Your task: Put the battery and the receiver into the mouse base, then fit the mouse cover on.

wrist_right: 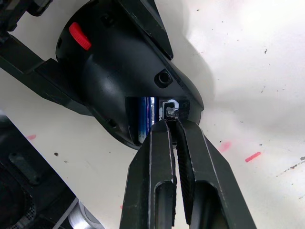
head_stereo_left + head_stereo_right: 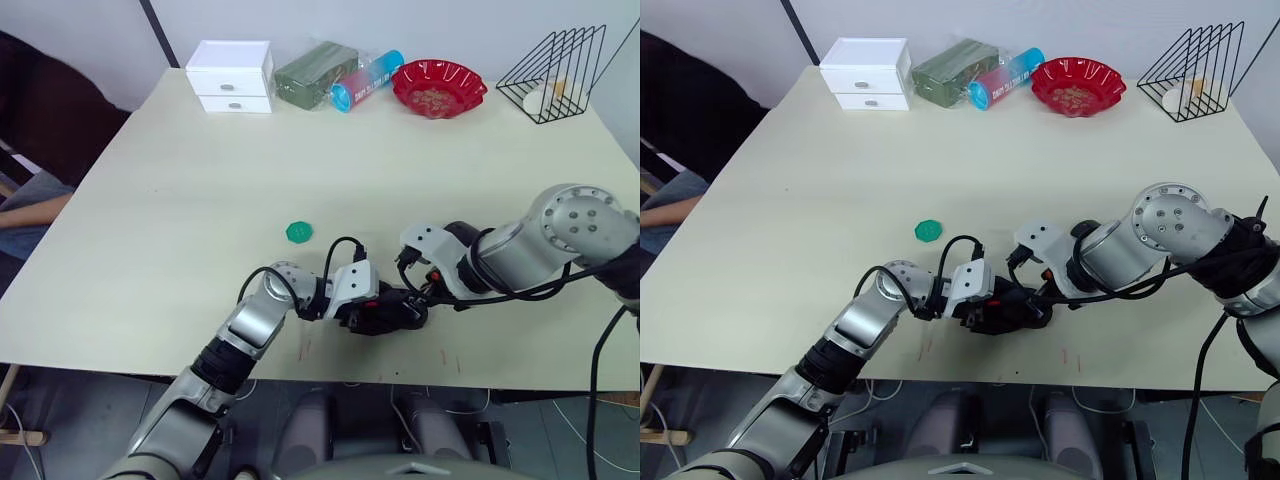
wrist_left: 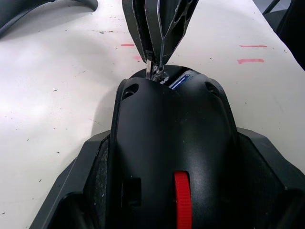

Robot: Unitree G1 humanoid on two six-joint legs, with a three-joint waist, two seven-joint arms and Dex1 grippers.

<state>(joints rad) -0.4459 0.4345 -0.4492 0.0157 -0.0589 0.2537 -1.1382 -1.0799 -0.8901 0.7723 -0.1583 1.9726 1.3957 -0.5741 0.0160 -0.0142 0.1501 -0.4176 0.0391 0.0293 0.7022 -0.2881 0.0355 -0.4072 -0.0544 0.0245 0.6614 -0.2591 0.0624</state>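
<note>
A: Right wrist view first: the right gripper (image 1: 170, 121) has its two black fingers pressed together, tips pushed into the open bay of the mouse base (image 1: 114, 81). Something small and metallic sits right at the tips, but I cannot tell whether it is the receiver or whether the fingers actually pinch it.

B: And the battery?

A: The battery (image 1: 144, 117) lies inside that same bay, blue side showing, just beside the fingertips. In the left wrist view its blue-and-white end peeks out at the far end of the shell.

B: What holds the shell?

A: The left gripper (image 3: 174, 191) grips the mouse base from both sides, one finger against each flank, the red scroll wheel (image 3: 182, 200) between them.

B: Where on the table (image 2: 200, 200)?

A: Near the front edge, close to the red marks (image 3: 250, 60). A green scalloped disc (image 2: 299, 232) lies a little farther in. Along the far edge: a white drawer box (image 2: 232, 77), a red bowl (image 2: 439, 87), a wire rack (image 2: 560, 73).
</note>
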